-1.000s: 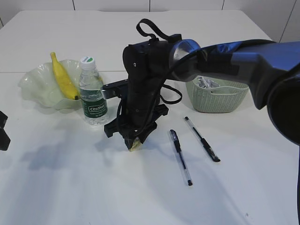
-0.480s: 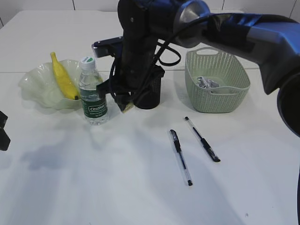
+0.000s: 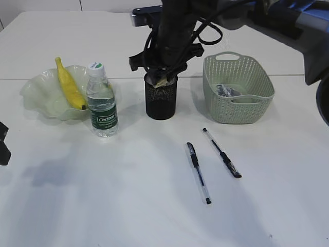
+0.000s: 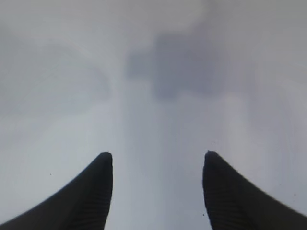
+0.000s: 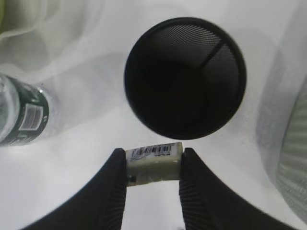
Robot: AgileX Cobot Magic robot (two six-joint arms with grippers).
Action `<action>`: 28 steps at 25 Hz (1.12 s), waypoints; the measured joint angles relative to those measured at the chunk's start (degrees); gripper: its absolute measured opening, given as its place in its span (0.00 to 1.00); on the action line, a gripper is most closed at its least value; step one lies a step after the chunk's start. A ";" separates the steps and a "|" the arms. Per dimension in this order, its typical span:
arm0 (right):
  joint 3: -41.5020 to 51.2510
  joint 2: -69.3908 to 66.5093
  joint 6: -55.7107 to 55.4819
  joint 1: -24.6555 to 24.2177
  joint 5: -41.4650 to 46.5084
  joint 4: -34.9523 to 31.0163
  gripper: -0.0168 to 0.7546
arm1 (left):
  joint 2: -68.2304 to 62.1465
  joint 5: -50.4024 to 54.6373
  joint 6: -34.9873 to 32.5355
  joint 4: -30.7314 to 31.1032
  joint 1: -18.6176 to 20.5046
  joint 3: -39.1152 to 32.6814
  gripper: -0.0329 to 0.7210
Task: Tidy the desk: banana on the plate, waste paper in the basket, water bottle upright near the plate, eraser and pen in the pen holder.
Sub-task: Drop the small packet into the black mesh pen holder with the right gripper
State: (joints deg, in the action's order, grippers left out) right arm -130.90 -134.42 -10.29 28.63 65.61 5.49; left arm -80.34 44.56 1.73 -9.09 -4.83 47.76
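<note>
Desk [image 3: 77, 206] is mostly tidy, I'd say, with the small things left. Going down in size: the basket [image 3: 241, 110] on the right already has the crumpled paper [image 3: 224, 90] in it. The plate [image 3: 38, 92] on the left holds the banana [image 3: 69, 87], and the bottle [image 3: 102, 100] stands upright just beside it. The holder [image 3: 161, 98] sits in the middle, and looks empty from above. Two pens [image 3: 198, 172] lie on the desk in front, untouched. The eraser [image 5: 153, 160] is pinched in the right gripper [image 5: 153, 165], hanging over the holder's mouth, not yet dropped in. The left gripper [image 4: 156, 163] hangs apart and empty over bare desk. So what's left, to my eye: the eraser's release, then the pens.
</note>
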 joint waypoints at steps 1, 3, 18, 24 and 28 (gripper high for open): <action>0.00 0.00 -0.12 -0.62 -0.72 0.13 0.34 | 0.00 0.00 0.00 0.00 0.00 0.00 0.60; 0.00 0.00 -0.35 -1.24 -1.90 0.22 0.34 | 0.00 0.00 0.00 0.00 0.00 0.00 0.59; -0.02 0.00 -1.92 -1.36 -13.17 3.55 0.34 | 0.00 -0.33 0.00 0.00 0.00 0.00 0.59; -0.12 -0.88 -2.20 -1.48 -14.67 4.31 0.34 | 0.00 -0.33 0.00 0.00 0.00 0.00 0.59; -0.12 -2.14 -2.19 -1.48 -15.20 4.65 0.34 | 0.00 -0.33 0.00 0.00 0.00 0.00 0.59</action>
State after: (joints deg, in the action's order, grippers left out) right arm -131.02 -136.56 -12.49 27.16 50.41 10.14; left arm -80.34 44.23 1.73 -9.09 -4.83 47.76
